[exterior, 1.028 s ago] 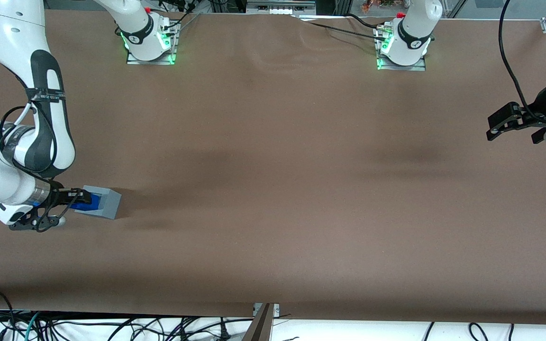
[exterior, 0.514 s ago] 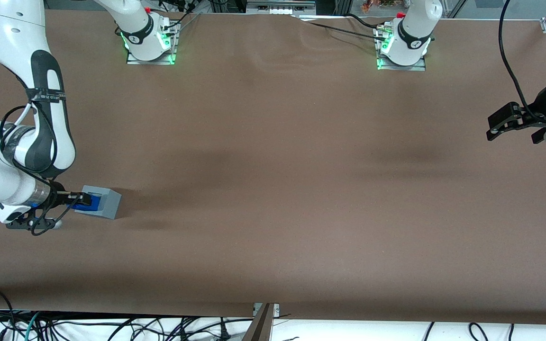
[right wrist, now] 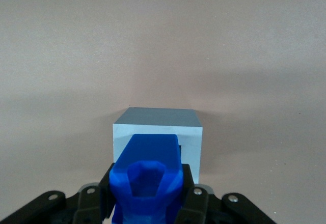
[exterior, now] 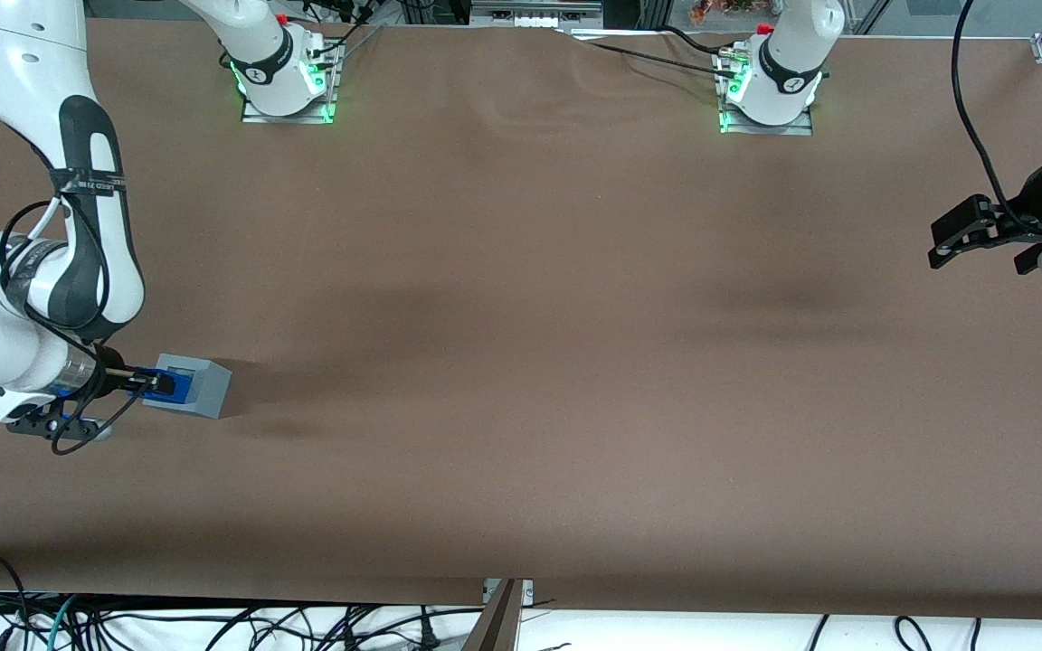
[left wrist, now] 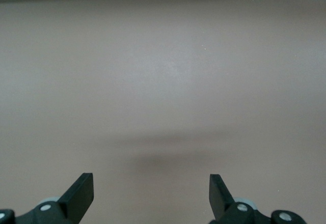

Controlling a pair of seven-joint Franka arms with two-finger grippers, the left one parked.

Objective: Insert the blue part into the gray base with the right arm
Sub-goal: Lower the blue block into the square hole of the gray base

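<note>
The end effector (exterior: 152, 383) gripped the blue part (right wrist: 147, 179) (fingers clamped on both sides) at the side of the gray base (exterior: 198, 388), which sat on the worktop (exterior: 521, 362) toward the working arm's end.

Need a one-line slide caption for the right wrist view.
Gripper shut on the blue part, held at the gray base on the brown table.

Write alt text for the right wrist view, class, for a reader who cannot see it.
The hand is shut on the blue part, holding it against the gray base, in the slot in its near side. The base stands on a plain brown table.
</note>
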